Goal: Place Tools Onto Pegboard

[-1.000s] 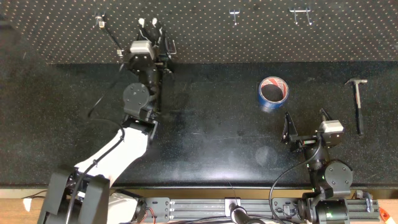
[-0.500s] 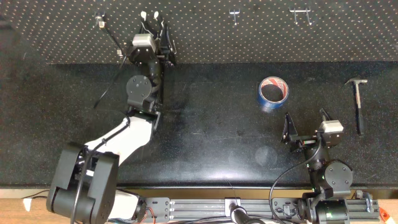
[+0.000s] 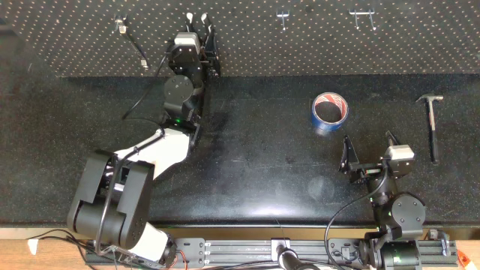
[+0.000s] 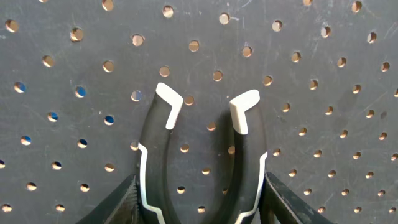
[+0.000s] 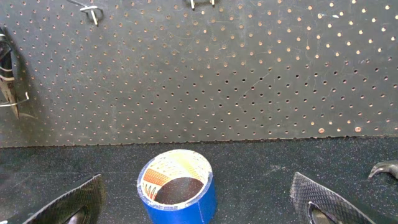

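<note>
Pliers point(image 4: 152, 155) are up at the pegboard point(image 3: 315, 45), handles pointing up w/ white tips spread apart and lying flat against or just off the holes; can't tell if they touch. The left hand point(image 3: 201, 45) is clamped round the lower part of the handles, so the tool is held, not hung. No hook shows between or under the handles in the left wrist view, so whether it's caught on anything can't be told. I'd call this first tool mid-placement: at the board, not let go. The rest is undone. The blue tape roll point(image 3: 329, 112) sits on the counter point(image 3: 255, 150) right of centre, near the board's foot, open side up. The hammer point(image 3: 431, 124) lies flat on the counter well to the right, head toward the board. Two bare hooks point(image 3: 283, 16) and point(image 3: 362, 16) stick out of the board above the tape, prob. meant for those two. The right hand point(image 3: 369, 154) sits low over the counter just short of the tape, fingers wide apart, holding nothing, facing the roll and board. So approx. none of three hung for sure, one in hand at the board, two untouched. Left of the pliers a thin dark item point(image 3: 137, 46) hangs from a hook; can't tell what it is.
</note>
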`<state>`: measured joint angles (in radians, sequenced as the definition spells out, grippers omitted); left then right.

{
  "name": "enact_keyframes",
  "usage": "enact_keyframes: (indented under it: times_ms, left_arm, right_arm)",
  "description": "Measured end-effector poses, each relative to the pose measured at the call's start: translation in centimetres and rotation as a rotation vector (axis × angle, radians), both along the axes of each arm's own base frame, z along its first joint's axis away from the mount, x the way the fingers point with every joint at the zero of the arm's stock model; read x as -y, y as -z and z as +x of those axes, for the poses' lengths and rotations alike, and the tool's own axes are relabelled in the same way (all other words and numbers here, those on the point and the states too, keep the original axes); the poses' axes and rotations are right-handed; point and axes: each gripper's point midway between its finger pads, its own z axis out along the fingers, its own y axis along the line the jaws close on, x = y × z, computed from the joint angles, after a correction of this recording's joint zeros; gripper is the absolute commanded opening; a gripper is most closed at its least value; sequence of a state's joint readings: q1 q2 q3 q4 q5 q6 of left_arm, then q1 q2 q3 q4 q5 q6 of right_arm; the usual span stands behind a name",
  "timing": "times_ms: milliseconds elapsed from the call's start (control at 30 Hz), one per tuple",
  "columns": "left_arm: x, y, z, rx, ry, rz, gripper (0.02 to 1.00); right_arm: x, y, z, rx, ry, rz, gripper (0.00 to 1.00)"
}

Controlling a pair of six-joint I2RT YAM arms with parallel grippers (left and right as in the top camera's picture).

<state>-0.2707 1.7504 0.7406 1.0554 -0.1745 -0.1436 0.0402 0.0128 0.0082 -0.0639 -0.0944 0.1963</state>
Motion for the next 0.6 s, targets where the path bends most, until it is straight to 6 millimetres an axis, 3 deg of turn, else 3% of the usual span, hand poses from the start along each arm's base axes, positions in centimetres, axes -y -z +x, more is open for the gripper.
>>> enact_keyframes:
  times_ms: [33,67,100,133,167,333,400,467,600]
  left_arm:
    - [0.0,0.0,0.0,0.001,0.000,0.000,0.040]
    - [0.0,0.0,0.0,0.001,0.001,0.000,0.218]
    - [0.0,0.0,0.0,0.000,0.001,0.000,0.419]
    - [0.0,0.0,0.0,0.000,0.000,0.000,0.908]
    - [0.0,0.0,0.0,0.000,0.000,0.000,0.998]
    - [0.0,1.8,-0.4,-0.134,0.004,0.029,0.996]
    - [-0.7,0.5,-1.1,-0.158,-0.006,0.035,0.996]
    - [-2.2,-1.9,-2.2,-0.154,-0.031,0.032,0.993]
    - [-5.4,-2.6,-5.7,-0.294,-0.085,0.060,0.996]
  right_arm:
    - [0.0,0.0,0.0,0.001,0.000,0.000,0.974]
    - [0.0,0.0,0.0,0.001,0.000,0.000,0.974]
    - [0.0,0.0,0.0,0.000,0.000,0.000,0.974]
    - [0.0,0.0,0.0,0.001,0.000,0.000,0.974]
    - [0.0,0.0,0.0,0.001,0.000,0.000,0.974]
    - [0.0,0.0,0.0,0.001,0.000,0.000,0.974]
    - [0.0,0.0,0.0,0.001,0.000,0.000,0.974]
    - [0.0,0.0,0.0,0.001,0.000,0.000,0.974]
    - [0.0,0.0,0.0,0.001,0.000,0.000,0.974]
